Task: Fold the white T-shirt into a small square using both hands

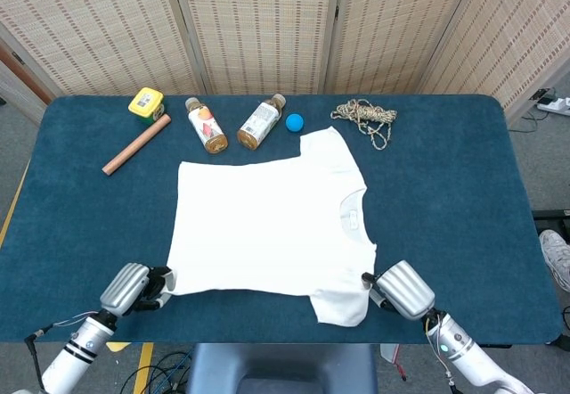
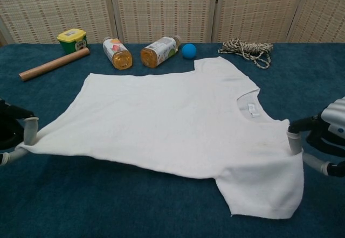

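A white T-shirt [image 1: 272, 225] is spread on a blue table [image 1: 454, 207]. Its near hem corner is pinched by the left hand [image 1: 134, 288]; its near sleeve edge is pinched by the right hand [image 1: 403, 291]. Both gripped edges are raised slightly.

White T-shirt [image 1: 272, 225], blue table [image 1: 445, 189]

Head view looks steeply down; chest view (lower, nearer) faces across the same table [image 1: 445, 189].
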Action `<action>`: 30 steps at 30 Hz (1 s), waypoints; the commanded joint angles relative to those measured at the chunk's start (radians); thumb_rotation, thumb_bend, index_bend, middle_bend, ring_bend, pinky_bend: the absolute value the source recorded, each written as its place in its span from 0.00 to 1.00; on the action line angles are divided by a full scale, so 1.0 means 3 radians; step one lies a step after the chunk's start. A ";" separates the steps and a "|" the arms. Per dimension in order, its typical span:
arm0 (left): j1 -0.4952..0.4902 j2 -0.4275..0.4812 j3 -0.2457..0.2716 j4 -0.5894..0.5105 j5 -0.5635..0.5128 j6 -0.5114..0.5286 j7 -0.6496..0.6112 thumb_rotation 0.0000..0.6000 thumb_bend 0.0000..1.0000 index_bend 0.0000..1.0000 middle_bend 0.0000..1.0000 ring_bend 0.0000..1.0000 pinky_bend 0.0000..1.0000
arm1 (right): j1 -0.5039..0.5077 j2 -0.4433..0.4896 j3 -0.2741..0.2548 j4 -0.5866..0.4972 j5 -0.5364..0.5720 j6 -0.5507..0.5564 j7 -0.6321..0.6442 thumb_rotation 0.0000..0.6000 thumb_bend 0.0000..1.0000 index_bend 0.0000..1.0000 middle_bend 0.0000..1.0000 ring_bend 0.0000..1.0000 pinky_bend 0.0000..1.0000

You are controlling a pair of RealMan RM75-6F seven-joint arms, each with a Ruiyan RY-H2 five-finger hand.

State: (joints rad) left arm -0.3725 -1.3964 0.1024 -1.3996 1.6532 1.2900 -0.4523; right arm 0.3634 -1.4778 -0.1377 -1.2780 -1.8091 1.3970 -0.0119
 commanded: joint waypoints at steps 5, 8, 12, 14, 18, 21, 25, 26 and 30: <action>0.0086 0.0192 0.0117 -0.0119 0.0116 0.0129 -0.0112 1.00 0.53 0.67 0.92 0.85 0.96 | -0.0092 0.0254 -0.0078 -0.0298 -0.0043 0.0107 0.0032 1.00 0.60 0.91 0.94 0.94 1.00; 0.0118 0.0292 0.0181 -0.0188 0.0167 0.0167 -0.0169 1.00 0.53 0.67 0.92 0.85 0.96 | -0.0114 0.0383 -0.0122 -0.0459 -0.0064 0.0111 0.0056 1.00 0.60 0.91 0.94 0.94 1.00; 0.0174 0.0422 0.0270 -0.0291 0.0247 0.0244 -0.0243 1.00 0.53 0.67 0.92 0.85 0.96 | -0.0163 0.0546 -0.0172 -0.0643 -0.0083 0.0143 0.0084 1.00 0.60 0.92 0.94 0.95 1.00; 0.0207 0.0463 0.0298 -0.0323 0.0276 0.0293 -0.0260 1.00 0.53 0.67 0.92 0.85 0.96 | -0.0185 0.0614 -0.0198 -0.0717 -0.0094 0.0155 0.0102 1.00 0.60 0.92 0.94 0.95 1.00; 0.0284 0.0543 0.0375 -0.0387 0.0353 0.0389 -0.0270 1.00 0.53 0.67 0.92 0.85 0.96 | -0.0227 0.0753 -0.0274 -0.0874 -0.0177 0.0178 0.0104 1.00 0.60 0.92 0.95 0.95 1.00; 0.0330 0.0586 0.0428 -0.0431 0.0414 0.0442 -0.0252 1.00 0.53 0.67 0.92 0.85 0.96 | -0.0255 0.0821 -0.0332 -0.0955 -0.0242 0.0177 0.0096 1.00 0.60 0.93 0.95 0.95 1.00; 0.0398 0.0645 0.0503 -0.0486 0.0491 0.0508 -0.0237 1.00 0.53 0.67 0.92 0.85 0.96 | -0.0297 0.0916 -0.0421 -0.1054 -0.0339 0.0171 0.0088 1.00 0.60 0.93 0.95 0.95 1.00; 0.0412 0.0655 0.0519 -0.0494 0.0503 0.0518 -0.0234 1.00 0.53 0.67 0.92 0.85 0.96 | -0.0309 0.0933 -0.0435 -0.1069 -0.0358 0.0179 0.0091 1.00 0.60 0.93 0.95 0.96 1.00; 0.0475 0.0699 0.0601 -0.0511 0.0576 0.0557 -0.0223 1.00 0.53 0.68 0.92 0.85 0.96 | -0.0371 0.0988 -0.0488 -0.1105 -0.0442 0.0235 0.0097 1.00 0.60 0.93 0.95 0.96 1.00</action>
State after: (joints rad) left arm -0.2358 -1.1908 0.2770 -1.5509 1.8205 1.4525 -0.5208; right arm 0.2565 -1.1853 -0.2801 -1.6062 -1.9371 1.4632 0.0167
